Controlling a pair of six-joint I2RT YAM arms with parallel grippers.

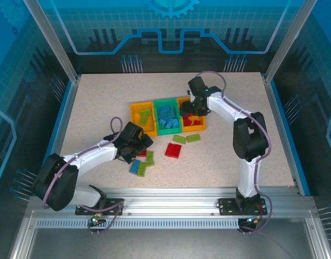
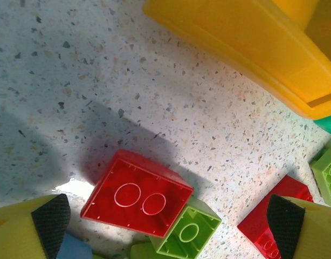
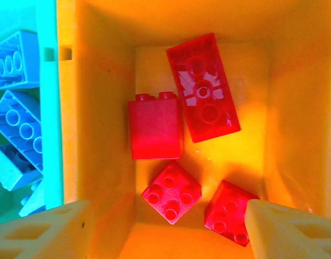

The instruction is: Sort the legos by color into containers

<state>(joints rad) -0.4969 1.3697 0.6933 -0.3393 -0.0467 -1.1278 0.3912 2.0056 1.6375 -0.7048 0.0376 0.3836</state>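
Sorted, orange bin [image 3: 101, 81]: four red bricks [image 3: 154, 127] lie inside, one of them upside down
Sorted, green bin [image 3: 49, 108]: several light blue bricks [image 3: 20, 127] piled in it
Sorted, yellow bin [image 1: 133, 120]: at least one lime green brick [image 1: 146, 115]; I cannot tell whether more lie under it
Containers: joined in a row at the middle of the tabletop [image 1: 101, 102], yellow on the left, green between, orange on the right
Left to sort: about nine legos loose in front of the bins: two red bricks side by side, two green bricks [image 1: 179, 138] just beyond them, and a cluster [image 1: 142, 162] of red, green and blue pieces near the yellow bin's front corner
Judged progress: past the middle, I would say; every colour already has its bin and only the loose pieces remain
Left claw [image 2: 168, 216]: jaws wide, low over the cluster, straddling an upturned red brick [image 2: 136, 194] that touches a green brick [image 2: 188, 229]; nothing gripped
Right claw [image 3: 165, 232]: jaws partly apart above the orange bin, nothing between them
Likely step in hand: the upturned red brick looks to be the next pick for the left side; it would belong in the orange bin, the far end of the row from it
Surface: pale speckled stone-look tabletop, flat and matt, blue strips along its side edges
Room: a booth of slanted aluminium posts [image 1: 52, 43] with blue-tinted panels [image 1: 171, 27] bearing line graphics; an aluminium rail [image 1: 171, 197] at the near edge carries both arm bases
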